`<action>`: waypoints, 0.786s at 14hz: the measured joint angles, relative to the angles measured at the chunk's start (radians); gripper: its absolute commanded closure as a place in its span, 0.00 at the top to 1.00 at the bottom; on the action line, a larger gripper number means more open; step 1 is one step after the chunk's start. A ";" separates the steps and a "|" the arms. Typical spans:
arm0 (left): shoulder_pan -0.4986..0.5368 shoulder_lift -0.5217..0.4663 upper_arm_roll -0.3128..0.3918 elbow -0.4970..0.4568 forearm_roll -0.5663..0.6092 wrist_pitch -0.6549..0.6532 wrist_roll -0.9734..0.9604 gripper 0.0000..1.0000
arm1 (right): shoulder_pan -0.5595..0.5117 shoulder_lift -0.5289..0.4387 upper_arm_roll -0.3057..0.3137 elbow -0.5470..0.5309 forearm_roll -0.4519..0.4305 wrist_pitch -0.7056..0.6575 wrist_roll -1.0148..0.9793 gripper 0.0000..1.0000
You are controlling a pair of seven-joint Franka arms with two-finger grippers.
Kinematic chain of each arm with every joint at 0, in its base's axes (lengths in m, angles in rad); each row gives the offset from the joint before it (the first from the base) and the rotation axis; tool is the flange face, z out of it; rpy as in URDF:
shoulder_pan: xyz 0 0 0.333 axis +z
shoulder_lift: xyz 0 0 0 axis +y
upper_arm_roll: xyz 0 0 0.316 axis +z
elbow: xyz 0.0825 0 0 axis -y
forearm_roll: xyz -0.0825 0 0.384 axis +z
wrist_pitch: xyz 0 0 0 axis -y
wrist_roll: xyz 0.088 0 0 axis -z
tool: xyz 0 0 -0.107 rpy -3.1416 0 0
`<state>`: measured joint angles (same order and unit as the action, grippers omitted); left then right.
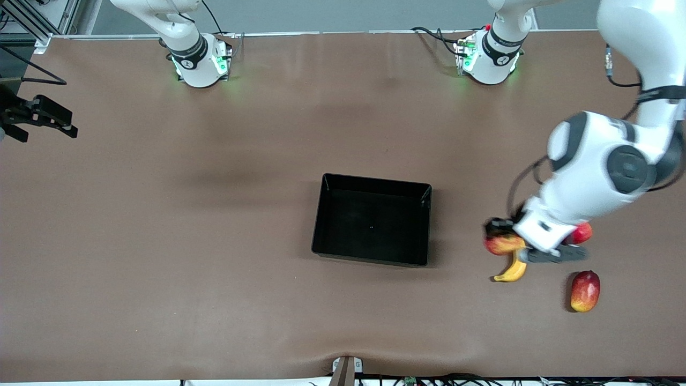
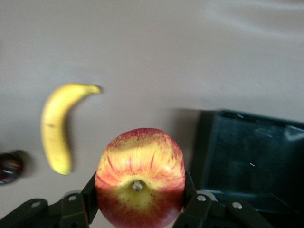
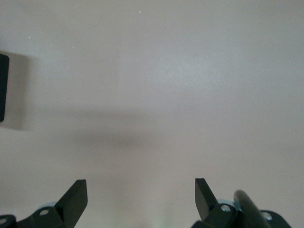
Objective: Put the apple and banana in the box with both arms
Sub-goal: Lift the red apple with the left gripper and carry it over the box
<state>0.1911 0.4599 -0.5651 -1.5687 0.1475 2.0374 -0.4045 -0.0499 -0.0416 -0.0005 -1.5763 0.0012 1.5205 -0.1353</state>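
My left gripper [image 1: 505,240] is shut on the apple [image 1: 501,245], red with yellow streaks, and holds it well above the table toward the left arm's end. In the left wrist view the apple [image 2: 140,161] sits between the fingers [image 2: 90,192], stem dimple facing the camera. The banana [image 1: 513,271] lies on the table below the apple, nearer the front camera, partly under the hand; it also shows in the left wrist view [image 2: 56,126]. The black box [image 1: 372,219] stands empty mid-table. My right gripper [image 1: 64,123] is open and empty, up over the right arm's end of the table.
A red-yellow mango [image 1: 585,290] lies nearer the front camera than the left hand. A smooth pinkish-red fruit [image 1: 582,233] peeks out beside the left wrist. The right wrist view shows bare brown table and a corner of the box [image 3: 2,88].
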 measured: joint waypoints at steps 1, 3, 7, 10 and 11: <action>-0.034 0.000 -0.007 -0.013 0.000 0.006 -0.027 0.00 | 0.000 0.000 0.001 0.001 0.000 0.001 0.000 1.00; -0.111 0.009 -0.007 -0.035 0.003 0.041 -0.109 0.00 | -0.001 0.000 0.000 0.001 -0.001 0.001 0.000 1.00; -0.243 0.100 -0.006 -0.054 0.169 0.090 -0.325 0.00 | -0.004 0.000 -0.001 0.001 -0.001 -0.003 0.000 1.00; -0.285 0.211 -0.004 -0.056 0.229 0.118 -0.389 0.00 | -0.004 0.000 -0.001 0.001 -0.001 -0.004 0.000 1.00; -0.284 0.239 -0.003 -0.056 0.234 0.124 -0.389 0.00 | -0.004 0.000 -0.001 0.001 -0.001 -0.005 0.000 1.00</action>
<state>-0.0932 0.6985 -0.5679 -1.6245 0.3814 2.1614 -0.7932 -0.0540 -0.0416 -0.0010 -1.5754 0.0002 1.5157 -0.1348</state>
